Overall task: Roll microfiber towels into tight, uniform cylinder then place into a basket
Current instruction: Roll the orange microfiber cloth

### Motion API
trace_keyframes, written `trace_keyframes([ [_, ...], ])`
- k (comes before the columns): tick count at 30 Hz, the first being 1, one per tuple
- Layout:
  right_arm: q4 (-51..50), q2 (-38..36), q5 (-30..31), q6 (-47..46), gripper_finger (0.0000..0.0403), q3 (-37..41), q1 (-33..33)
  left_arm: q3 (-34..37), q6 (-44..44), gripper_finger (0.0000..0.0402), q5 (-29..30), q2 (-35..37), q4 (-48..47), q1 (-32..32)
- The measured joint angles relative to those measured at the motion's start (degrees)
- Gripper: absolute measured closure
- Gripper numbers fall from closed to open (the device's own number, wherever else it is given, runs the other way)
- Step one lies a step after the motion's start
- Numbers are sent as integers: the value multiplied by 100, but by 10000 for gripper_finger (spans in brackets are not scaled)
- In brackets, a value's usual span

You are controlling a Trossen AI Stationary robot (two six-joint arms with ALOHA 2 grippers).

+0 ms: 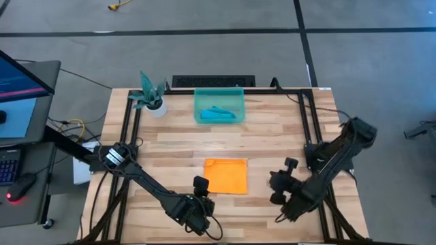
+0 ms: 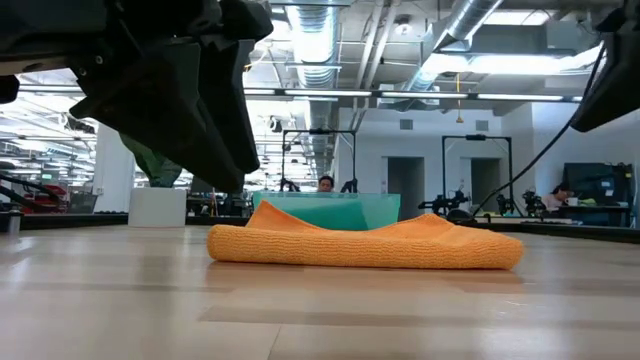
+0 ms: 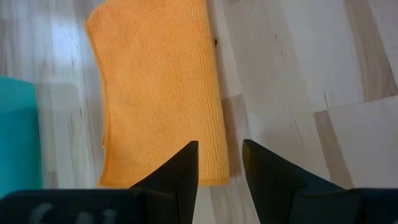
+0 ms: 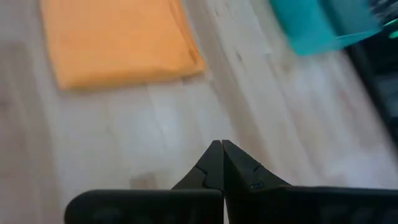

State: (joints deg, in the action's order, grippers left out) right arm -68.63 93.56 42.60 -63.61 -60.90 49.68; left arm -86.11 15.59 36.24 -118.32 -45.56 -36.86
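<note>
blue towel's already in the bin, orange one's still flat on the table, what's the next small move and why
Probably lower the left gripper onto the near edge of the orange towel and pinch it to start a roll. The towel lies flat and unrolled on the table, in front of the bin, and the left gripper is open just short of that edge. The right gripper is shut, empty and off to the side.
</note>
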Motion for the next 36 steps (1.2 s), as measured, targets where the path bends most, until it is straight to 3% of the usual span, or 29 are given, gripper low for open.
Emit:
trace_keyframes([
  [5, 1332, -713, -8, 156, 373, 681, -41, 0, -56, 283, 1, 0, 0, 0],
  [11, 2668, -786, -4, 872, 364, 1062, -25, 0, -38, 283, 1, 0, 2, 0],
  [21, 5904, 123, -49, 3235, 363, 1259, -68, 0, 442, 283, 1, 0, 6, -6],
  [27, 7398, 785, -214, 4052, 363, 1259, -192, 2, 466, 283, 5, 0, 7, -28],
  [36, 7319, 982, -389, 4487, 363, 796, -463, 233, 476, 283, 166, 9, 239, -221],
])
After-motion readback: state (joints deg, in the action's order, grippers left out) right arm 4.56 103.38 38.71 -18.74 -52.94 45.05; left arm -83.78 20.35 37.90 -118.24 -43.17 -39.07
